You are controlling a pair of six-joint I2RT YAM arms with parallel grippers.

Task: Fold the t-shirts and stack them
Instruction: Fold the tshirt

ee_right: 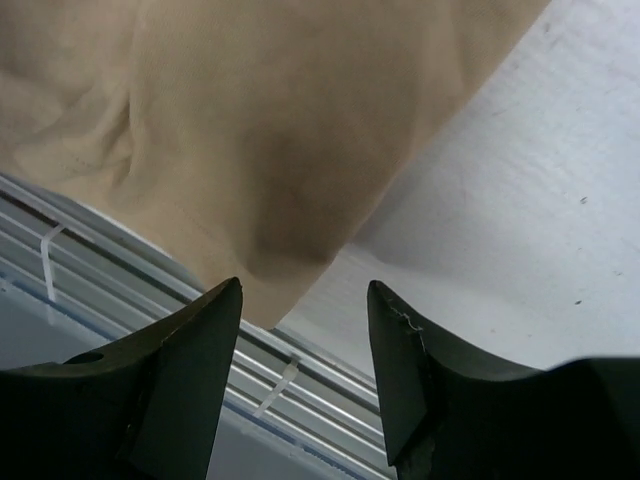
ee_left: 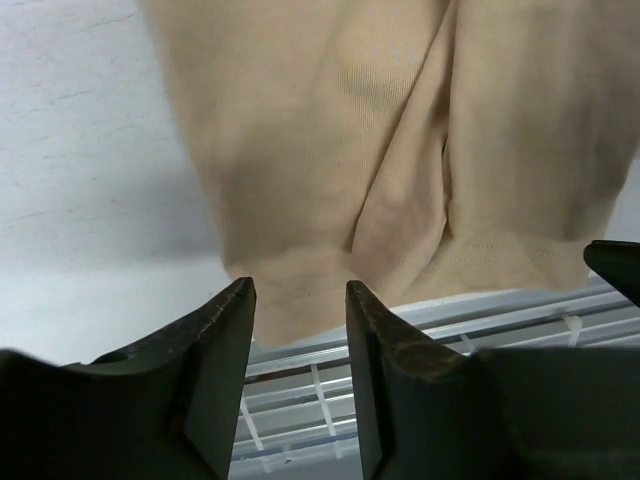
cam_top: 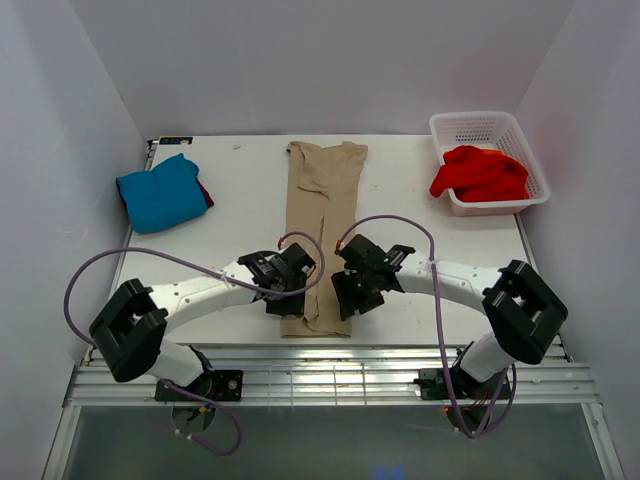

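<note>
A tan-beige t-shirt (cam_top: 322,215) lies folded into a long narrow strip down the middle of the table, its near hem (ee_left: 400,270) reaching the front edge. My left gripper (cam_top: 284,300) hovers at the hem's left corner, open (ee_left: 300,292), with the hem and the rail showing between its fingers. My right gripper (cam_top: 346,298) is at the hem's right corner (ee_right: 270,290), also open (ee_right: 305,292) and holding nothing. A folded teal-blue t-shirt (cam_top: 160,193) rests at the far left on a dark red t-shirt (cam_top: 207,194), of which only an edge shows. A bright red t-shirt (cam_top: 480,172) is bunched in the basket.
The white lattice basket (cam_top: 500,125) stands at the back right corner. A metal rail (cam_top: 330,375) with slots runs along the table's front edge just below both grippers. White walls close in the table on three sides.
</note>
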